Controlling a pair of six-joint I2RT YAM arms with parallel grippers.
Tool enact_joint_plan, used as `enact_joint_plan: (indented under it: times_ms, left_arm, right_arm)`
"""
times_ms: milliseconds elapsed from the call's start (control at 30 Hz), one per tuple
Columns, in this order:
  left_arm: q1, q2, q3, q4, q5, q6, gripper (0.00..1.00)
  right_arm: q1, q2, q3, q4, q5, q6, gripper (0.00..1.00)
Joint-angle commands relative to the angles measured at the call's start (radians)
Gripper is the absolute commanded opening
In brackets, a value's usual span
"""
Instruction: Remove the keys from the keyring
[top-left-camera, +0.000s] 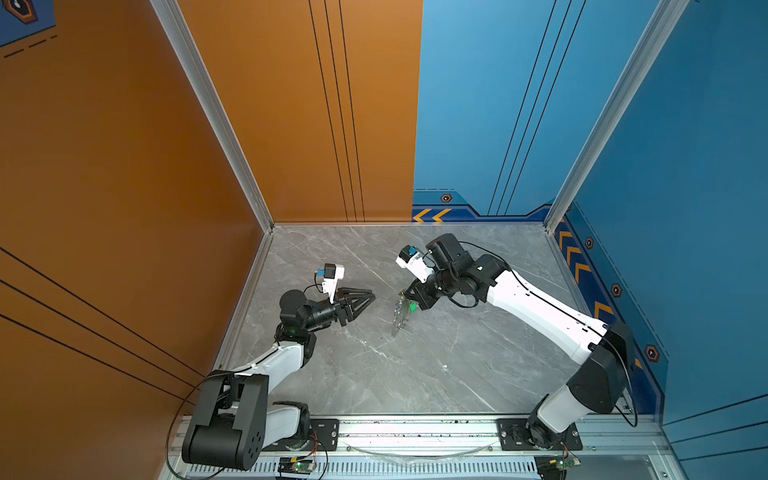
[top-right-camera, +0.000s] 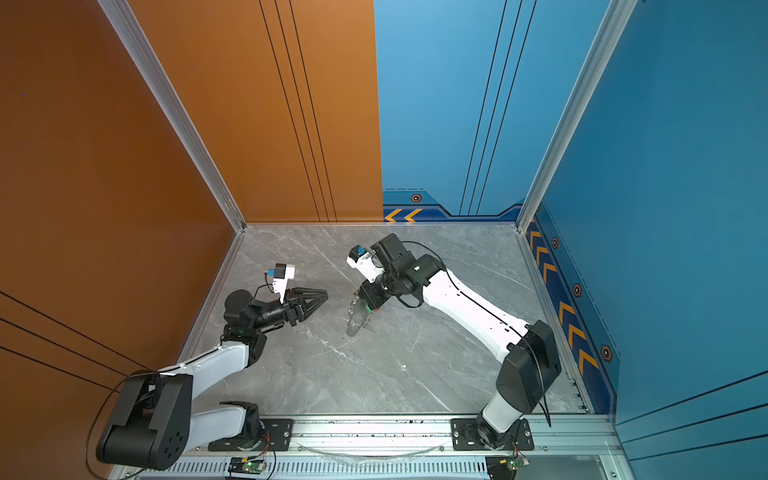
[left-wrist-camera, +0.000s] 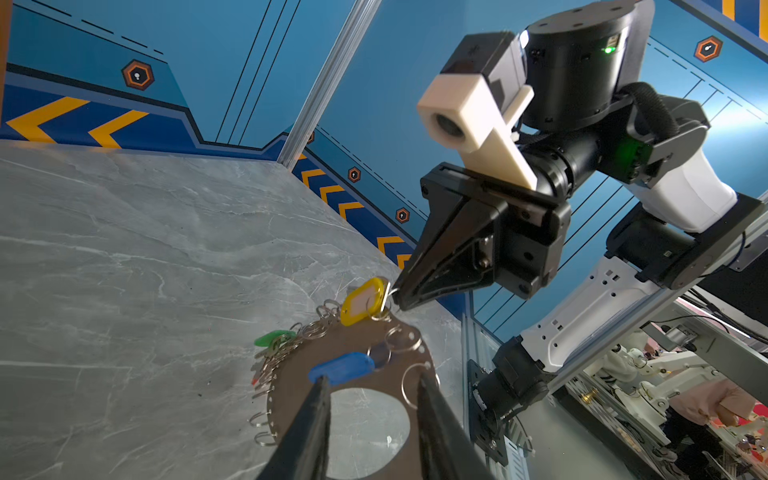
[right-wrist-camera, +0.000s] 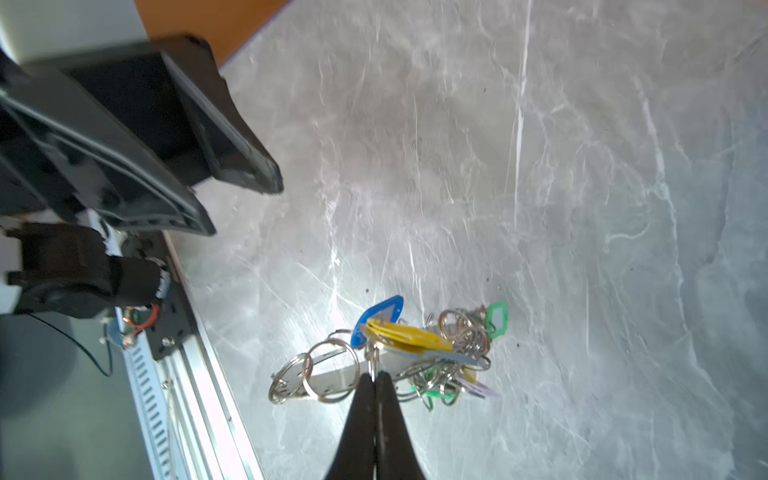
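item 1, right gripper (top-left-camera: 402, 293): right of centre in both top views, pointing down and to the left. its fingers are pressed together with no gap between them. they pinch a small split ring (right-wrist-camera: 374, 360) at the rim of the keyring.

item 2, keyring (top-left-camera: 400, 316): a flat grey metal piece with a round hole. in both top views it sits mid-frame, just below the right gripper's tips, and hangs tilted from the pinched split ring. the left wrist view shows its broad face (left-wrist-camera: 296, 365), with many silver rings along the rim. its low edge seems to meet the table (top-left-camera: 436, 374), though the top views are too small to be sure.

item 3, keys (right-wrist-camera: 451, 354): bunched on the keyring, with the blades mostly lost in the tangle of rings.
- yellow tag (left-wrist-camera: 362, 301): just beside the right gripper's tips.
- blue tag (left-wrist-camera: 340, 368): lying across the keyring's face.
- green tag (left-wrist-camera: 274, 337): at the rim among crowded rings.

item 4, left gripper (top-left-camera: 372, 296): left of centre in both top views, held level and pointing right toward the keyring. it is near the keyring but not touching it. its fingers are partway apart with nothing between them.
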Motion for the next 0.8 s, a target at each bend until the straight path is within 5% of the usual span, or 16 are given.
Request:
enact_joint_plan:
  times_ms: [0, 433, 767]
  left_arm:
    - [0.003, 0.012, 0.006, 0.020, -0.005, 0.025, 0.36]
    - [-0.163, 0.096, 0.090, 0.021, 0.098, 0.094, 0.51]
    - [-0.195, 0.061, 0.057, 0.021, 0.062, 0.328, 0.58]
  right_arm:
    - [0.034, 0.013, 0.073, -0.198, 0.141, -0.099, 0.00]
    - [0.053, -0.058, 0.057, -0.175, 0.105, -0.183, 0.00]
    - [0.052, -0.141, -0.020, -0.106, -0.038, -0.193, 0.00]
